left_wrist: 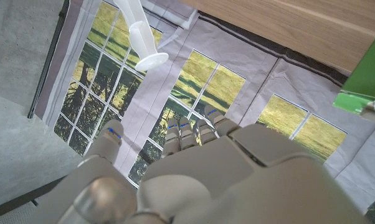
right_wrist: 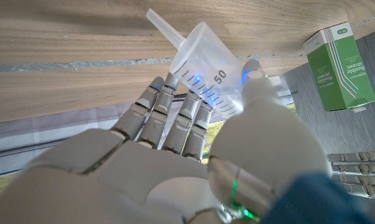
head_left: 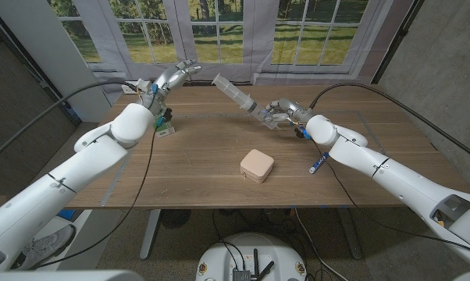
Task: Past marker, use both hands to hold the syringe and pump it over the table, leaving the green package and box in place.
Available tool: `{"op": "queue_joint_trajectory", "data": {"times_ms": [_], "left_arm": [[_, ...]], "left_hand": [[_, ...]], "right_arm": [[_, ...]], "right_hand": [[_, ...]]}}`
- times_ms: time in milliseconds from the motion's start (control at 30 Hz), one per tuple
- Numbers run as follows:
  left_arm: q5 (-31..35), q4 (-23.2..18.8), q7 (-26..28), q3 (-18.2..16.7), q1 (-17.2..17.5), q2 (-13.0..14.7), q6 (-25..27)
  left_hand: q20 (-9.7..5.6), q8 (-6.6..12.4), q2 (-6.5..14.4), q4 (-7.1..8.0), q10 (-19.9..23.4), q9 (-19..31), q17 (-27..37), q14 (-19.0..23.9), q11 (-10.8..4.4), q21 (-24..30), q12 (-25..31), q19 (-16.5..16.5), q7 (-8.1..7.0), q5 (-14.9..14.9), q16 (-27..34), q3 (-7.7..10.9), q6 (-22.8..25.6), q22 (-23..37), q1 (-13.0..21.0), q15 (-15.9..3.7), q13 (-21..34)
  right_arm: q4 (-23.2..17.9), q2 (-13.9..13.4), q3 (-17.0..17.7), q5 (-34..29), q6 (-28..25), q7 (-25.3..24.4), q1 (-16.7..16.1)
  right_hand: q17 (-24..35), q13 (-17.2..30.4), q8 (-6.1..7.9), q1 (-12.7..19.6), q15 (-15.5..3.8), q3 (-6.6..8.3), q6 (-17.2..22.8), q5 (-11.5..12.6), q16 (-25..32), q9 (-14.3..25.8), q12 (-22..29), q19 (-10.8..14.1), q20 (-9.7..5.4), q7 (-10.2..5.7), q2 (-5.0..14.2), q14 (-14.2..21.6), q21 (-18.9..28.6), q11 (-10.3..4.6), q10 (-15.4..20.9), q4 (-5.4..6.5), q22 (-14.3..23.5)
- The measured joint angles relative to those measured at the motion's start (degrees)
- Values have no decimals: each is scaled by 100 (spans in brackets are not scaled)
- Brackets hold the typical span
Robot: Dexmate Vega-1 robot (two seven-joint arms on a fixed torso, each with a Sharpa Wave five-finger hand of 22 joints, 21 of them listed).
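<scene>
Above the far half of the wooden table (head_left: pixel 219 168), before a curtained window (head_left: pixel 219 31), the right hand (head_left: pixel 280 112) grips the syringe (head_left: pixel 236 93) by its barrel, plunger end angled toward the left hand (head_left: pixel 175 75). That hand hovers apart from it, fingers spread and holding nothing. Just beneath it stands the green package (head_left: pixel 165 125). Nearer the robot than both hands sits the box (head_left: pixel 256 165); a marker (head_left: pixel 318 162) lies beside the right forearm.
</scene>
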Motion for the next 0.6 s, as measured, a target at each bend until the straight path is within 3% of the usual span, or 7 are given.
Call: {"op": "queue_joint_trajectory", "data": {"times_ms": [333, 600], "left_arm": [[-64, -54, -700, 123, -336, 380, 202], [-99, -54, -1221, 300, -645, 568, 311]], "left_hand": [[20, -29, -16, 58, -155, 0, 0, -432, -111, -37, -61, -538, -101, 0, 0, -104, -187, 0, -78, 23, 0], [24, -29, -54, 113, -235, 1, 28, -542, -163, -37, -61, -857, -163, 1, 0, -159, -267, 31, -161, 72, 1]], "right_arm": [[49, -1, -1, 33, 124, -44, 0], [97, -1, -1, 44, 199, -53, 0]], "right_hand": [[15, 0, -22, 47, 0, -1, 20, 0, -39, 3, -1, 0, 0, 20, -47, 0, 0, 0, 0, -1, 0], [14, -1, -44, 47, 0, -8, 21, -1, -39, 7, -2, 0, 0, 21, -47, 0, 0, -1, 0, -8, 0]]}}
